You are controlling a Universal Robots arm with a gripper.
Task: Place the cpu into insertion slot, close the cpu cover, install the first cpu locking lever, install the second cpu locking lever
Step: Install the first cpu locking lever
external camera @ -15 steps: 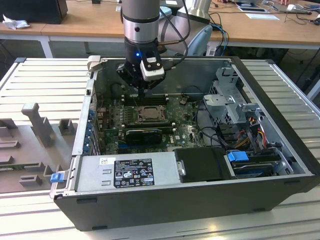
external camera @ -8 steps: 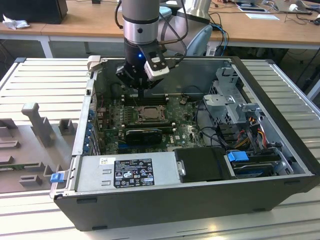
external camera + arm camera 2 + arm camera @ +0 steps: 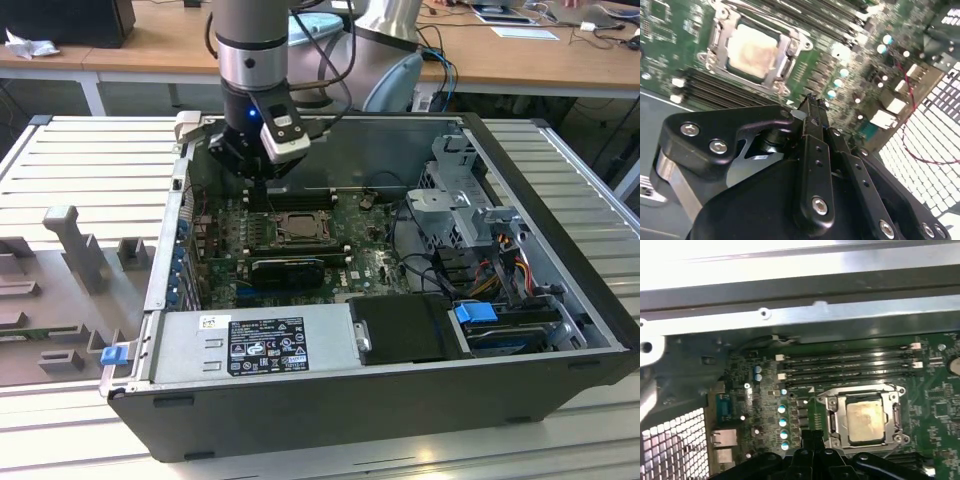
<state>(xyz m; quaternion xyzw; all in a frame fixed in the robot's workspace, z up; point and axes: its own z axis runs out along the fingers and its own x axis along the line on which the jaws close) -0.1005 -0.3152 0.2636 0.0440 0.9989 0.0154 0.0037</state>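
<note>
Green motherboard [image 3: 815,410], cpu [image 3: 865,420] flat in insertion slot [image 3: 834,416], face up

A pale, matt metal top with brownish smears is seen on the cpu [image 3: 866,420], framed by the shiny silver metal cpu cover [image 3: 836,416]. The circuit board [image 3: 670,30] is glossy green. The gripper [image 3: 812,107] is matt black metal with bright screws
</note>
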